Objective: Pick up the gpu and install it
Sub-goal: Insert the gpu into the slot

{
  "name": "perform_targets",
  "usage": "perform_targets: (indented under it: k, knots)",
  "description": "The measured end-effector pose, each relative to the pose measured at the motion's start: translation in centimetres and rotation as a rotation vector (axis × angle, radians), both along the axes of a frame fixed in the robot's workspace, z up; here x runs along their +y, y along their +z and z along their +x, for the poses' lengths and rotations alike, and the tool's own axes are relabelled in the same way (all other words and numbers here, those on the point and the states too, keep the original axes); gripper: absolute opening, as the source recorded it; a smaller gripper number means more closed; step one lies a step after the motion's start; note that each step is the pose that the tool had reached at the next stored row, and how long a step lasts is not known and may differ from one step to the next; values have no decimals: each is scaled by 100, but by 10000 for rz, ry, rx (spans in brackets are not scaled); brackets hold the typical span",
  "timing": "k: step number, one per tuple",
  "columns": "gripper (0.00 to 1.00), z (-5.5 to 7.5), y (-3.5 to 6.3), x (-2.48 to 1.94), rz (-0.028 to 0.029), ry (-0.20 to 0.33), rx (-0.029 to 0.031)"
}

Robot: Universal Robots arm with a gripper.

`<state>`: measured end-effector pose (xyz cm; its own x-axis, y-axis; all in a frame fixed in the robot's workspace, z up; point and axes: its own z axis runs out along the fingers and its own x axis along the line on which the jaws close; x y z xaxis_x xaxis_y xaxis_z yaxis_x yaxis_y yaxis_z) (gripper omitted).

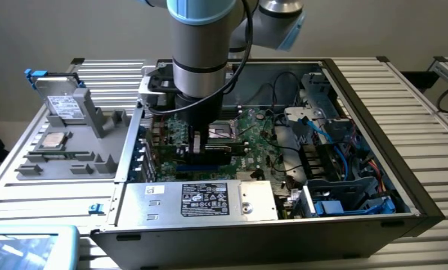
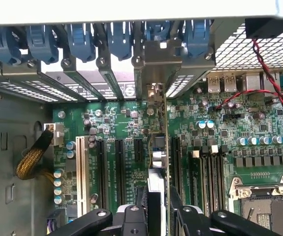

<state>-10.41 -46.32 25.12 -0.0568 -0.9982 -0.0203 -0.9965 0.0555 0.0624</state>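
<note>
On the exterior view's left, a silver hard drive stood upright in a grey holder tray on the slatted desk, well apart from the work. Next to the tray lay the open computer case, with the arm reaching down into it. The claw was pinching the gpu, one finger on each face. The card was held on edge over the motherboard, just behind the labelled power supply.

In the wrist view the gpu ran edge-on from the claw to the rear wall. Its metal bracket sat among the blue retention clips, and the long expansion slots lay just beside it. The empty CPU socket lay farther along.

The pick-up looked done and the install was in hand. Whether the card's edge had gone fully into its slot could not be told. Seating it would call for a straight push toward the board, with the card kept square to the slot and the bracket lined up in its rear opening
</note>
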Motion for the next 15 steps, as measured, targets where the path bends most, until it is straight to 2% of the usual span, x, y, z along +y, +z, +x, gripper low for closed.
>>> perform_targets:
  k: [1,3,4,8,15]
  knots:
    - [28,-2,-1,2,-36,16,0]
    - [28,-5,-2,8,-151,38,-1]
    - [28,-4,-3,9,-176,44,-2]
    - [28,-5,-3,28,-189,60,-2]
    - [28,-7,-4,31,-191,65,-8]
